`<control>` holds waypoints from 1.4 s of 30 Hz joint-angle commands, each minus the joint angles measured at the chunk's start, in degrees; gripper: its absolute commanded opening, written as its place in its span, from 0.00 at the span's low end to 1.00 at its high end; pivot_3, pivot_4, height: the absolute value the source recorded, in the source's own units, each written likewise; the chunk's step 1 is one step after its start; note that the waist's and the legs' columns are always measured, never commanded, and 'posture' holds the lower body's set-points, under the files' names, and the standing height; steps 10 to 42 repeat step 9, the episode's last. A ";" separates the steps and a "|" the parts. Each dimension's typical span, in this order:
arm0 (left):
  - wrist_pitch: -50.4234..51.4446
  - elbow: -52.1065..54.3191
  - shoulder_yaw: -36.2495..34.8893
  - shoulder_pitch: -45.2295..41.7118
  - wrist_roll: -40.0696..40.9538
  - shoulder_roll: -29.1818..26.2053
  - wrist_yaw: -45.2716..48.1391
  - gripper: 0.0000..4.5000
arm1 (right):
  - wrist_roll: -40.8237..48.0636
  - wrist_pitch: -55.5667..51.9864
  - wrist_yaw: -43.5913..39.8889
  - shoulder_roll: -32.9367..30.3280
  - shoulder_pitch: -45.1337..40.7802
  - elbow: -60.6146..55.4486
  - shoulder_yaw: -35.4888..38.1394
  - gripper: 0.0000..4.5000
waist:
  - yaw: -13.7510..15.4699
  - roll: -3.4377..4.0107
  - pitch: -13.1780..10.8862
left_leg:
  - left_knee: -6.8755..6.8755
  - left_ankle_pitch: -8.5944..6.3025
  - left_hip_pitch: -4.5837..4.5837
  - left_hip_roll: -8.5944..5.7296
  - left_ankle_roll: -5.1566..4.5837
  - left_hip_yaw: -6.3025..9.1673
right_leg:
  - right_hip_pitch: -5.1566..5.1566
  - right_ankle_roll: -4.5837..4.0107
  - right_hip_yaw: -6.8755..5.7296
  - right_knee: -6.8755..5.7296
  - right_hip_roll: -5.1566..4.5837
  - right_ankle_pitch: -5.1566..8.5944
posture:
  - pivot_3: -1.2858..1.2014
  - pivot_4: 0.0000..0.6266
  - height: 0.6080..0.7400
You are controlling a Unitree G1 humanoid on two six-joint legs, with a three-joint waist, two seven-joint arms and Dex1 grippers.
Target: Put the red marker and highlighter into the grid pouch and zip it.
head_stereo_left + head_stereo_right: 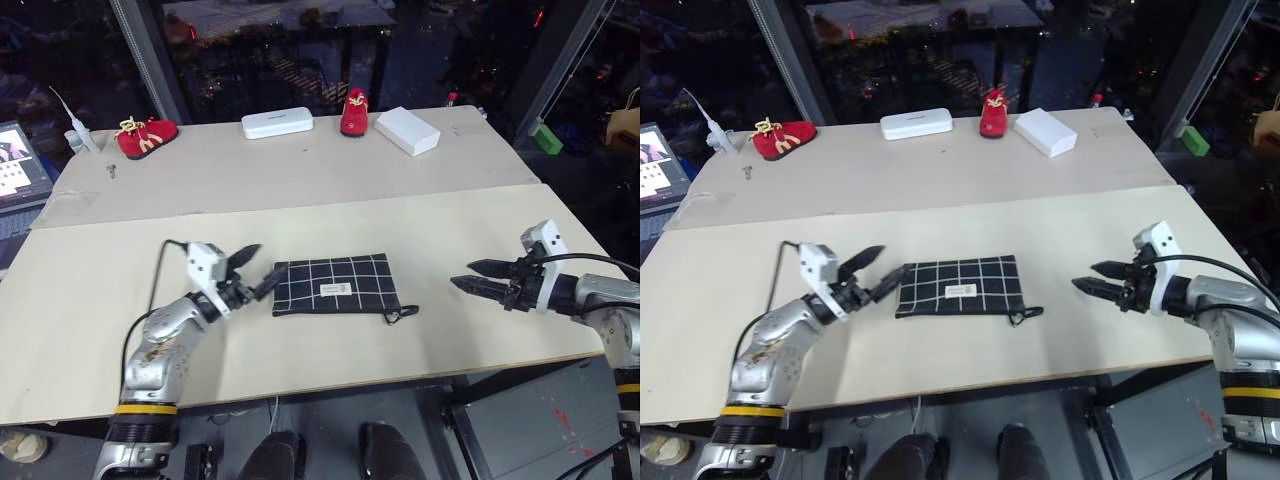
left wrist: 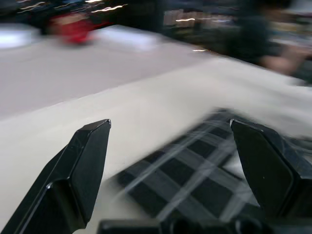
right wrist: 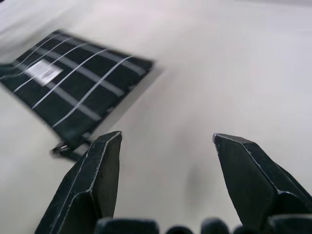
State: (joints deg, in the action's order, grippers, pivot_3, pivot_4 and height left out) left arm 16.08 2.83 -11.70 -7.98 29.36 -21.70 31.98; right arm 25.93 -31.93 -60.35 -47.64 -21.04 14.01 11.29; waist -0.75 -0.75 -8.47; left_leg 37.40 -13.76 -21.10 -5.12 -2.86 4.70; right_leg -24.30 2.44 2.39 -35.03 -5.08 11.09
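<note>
From my head, the flat black fabric pouch with white grid lines (image 1: 335, 284) lies on the pale wooden table (image 1: 90, 300). My left pincer (image 1: 257, 268) gapes empty at its left edge; my right pincer (image 1: 471, 276) hangs spread, well right. Left wrist: pouch between spread fingers. Right wrist: pouch ahead, fingers wide.

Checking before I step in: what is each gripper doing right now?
Left gripper: open, holding nothing, at the left end of the grid pouch.
Right gripper: open, holding nothing, apart from the pouch.
</note>
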 commanded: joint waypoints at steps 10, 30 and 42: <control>0.05 2.07 -14.91 8.03 2.66 1.58 -10.87 0.94 | -0.73 6.33 3.06 0.86 -3.43 12.98 4.55 0.75 | 0.81 0.00 0.00 | 0.00 -0.01 -0.01 -0.04 0.02 -0.05 | 0.05 -0.03 0.00 0.06 -0.10 -0.01 | 0.52 0.24 1.00; 0.05 2.07 -14.91 8.03 2.66 1.58 -10.87 0.94 | -0.73 6.33 3.06 0.86 -3.43 12.98 4.55 0.75 | 0.81 0.00 0.00 | 0.00 -0.01 -0.01 -0.04 0.02 -0.05 | 0.05 -0.03 0.00 0.06 -0.10 -0.01 | 0.52 0.24 1.00; 0.05 2.07 -14.91 8.03 2.66 1.58 -10.87 0.94 | -0.73 6.33 3.06 0.86 -3.43 12.98 4.55 0.75 | 0.81 0.00 0.00 | 0.00 -0.01 -0.01 -0.04 0.02 -0.05 | 0.05 -0.03 0.00 0.06 -0.10 -0.01 | 0.52 0.24 1.00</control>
